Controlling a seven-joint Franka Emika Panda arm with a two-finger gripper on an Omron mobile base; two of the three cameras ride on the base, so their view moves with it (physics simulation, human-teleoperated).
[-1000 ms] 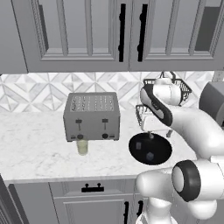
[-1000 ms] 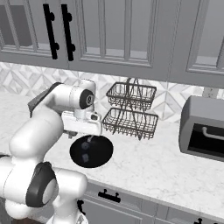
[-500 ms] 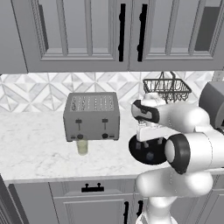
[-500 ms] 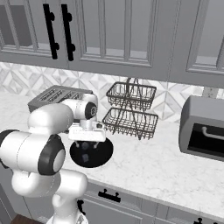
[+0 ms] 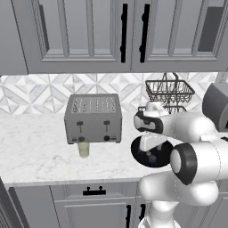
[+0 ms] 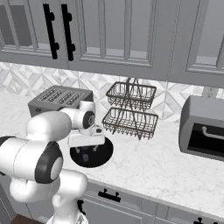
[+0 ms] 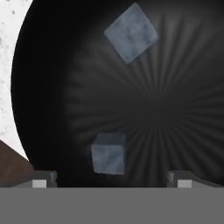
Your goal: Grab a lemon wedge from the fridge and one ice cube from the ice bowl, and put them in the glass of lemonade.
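Note:
The black ice bowl (image 5: pixel 135 152) (image 6: pixel 105 151) sits on the marble counter, right of the toaster. Two pale ice cubes lie in it: one ice cube (image 7: pixel 108 153) close ahead of my fingertips, the other ice cube (image 7: pixel 131 33) farther off. My gripper (image 5: pixel 151 156) (image 6: pixel 85 154) (image 7: pixel 112 179) points down into the bowl, open, with nothing between its fingers. The glass of lemonade (image 5: pixel 83 149) stands in front of the toaster, left of the bowl. The fridge and the lemon wedge are out of view.
A grey toaster (image 5: pixel 93 118) (image 6: pixel 59 99) stands against the tiled wall. A two-tier wire basket (image 5: pixel 169 91) (image 6: pixel 131 109) is behind the bowl. A grey box-shaped appliance (image 6: pixel 205 129) sits at the far right. Grey cabinets hang overhead.
The hand has come down from near the wire basket into the bowl and the arm has folded lower. The jaws stayed open.

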